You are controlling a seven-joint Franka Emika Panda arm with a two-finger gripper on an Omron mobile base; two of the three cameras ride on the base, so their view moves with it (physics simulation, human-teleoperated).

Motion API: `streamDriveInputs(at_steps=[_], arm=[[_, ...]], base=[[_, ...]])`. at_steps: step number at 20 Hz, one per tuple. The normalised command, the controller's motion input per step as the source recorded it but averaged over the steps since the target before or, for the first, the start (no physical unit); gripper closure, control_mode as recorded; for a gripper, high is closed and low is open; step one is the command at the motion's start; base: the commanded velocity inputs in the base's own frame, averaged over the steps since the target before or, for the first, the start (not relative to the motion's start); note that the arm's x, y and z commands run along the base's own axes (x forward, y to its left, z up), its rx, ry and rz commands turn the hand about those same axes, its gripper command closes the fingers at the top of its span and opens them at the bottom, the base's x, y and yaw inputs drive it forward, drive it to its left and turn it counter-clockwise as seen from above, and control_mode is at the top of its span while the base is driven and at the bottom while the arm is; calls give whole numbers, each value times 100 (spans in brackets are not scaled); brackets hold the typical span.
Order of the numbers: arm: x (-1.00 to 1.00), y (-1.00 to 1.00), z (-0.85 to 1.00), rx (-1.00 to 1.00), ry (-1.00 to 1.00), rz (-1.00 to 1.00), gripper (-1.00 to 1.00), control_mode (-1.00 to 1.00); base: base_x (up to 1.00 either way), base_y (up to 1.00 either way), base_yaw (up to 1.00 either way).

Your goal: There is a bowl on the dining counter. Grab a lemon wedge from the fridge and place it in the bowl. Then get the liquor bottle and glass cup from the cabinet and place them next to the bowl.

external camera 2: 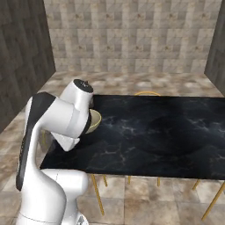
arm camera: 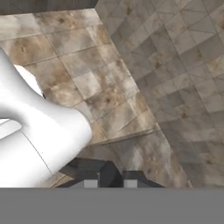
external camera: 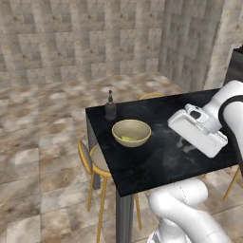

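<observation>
On dining counter (external camera: pixel 156 156): bowl (external camera: pixel 131 132) with lemon wedge (external camera: pixel 126 138) inside, bottle (external camera: pixel 110 107) just beside bowl, so only cup left. Gripper (arm camera: pixel 110 177) jaws nearly closed on dark object, likely cup, can't confirm.

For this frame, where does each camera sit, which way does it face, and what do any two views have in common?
Left base view: behind the arm to its left, looking forward and down at the dining counter with the bowl and liquor bottle; the white arm rises at lower right.
Right base view: behind to the right, facing the same counter; the arm at left hides most of the bowl.
Hand view: on the hand, tilted, facing tiled floor and wall; the gripper at bottom.
Both base views share counter, bowl and stools.
</observation>
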Motion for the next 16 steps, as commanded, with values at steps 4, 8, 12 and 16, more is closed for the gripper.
streamDriveInputs(at_steps=[4, 8, 12, 16], arm=[[22, 1, -34, -2, -12, 0, 100, -100], [39, 0, -33, 0, -12, 3, 100, -100], [56, 0, -31, 0, -8, 4, 100, -100], [57, 0, -33, 0, 1, 9, 100, -100]], base=[[0, 0, 0], [0, 0, 0], [0, 0, 0], [0, 0, 0]])
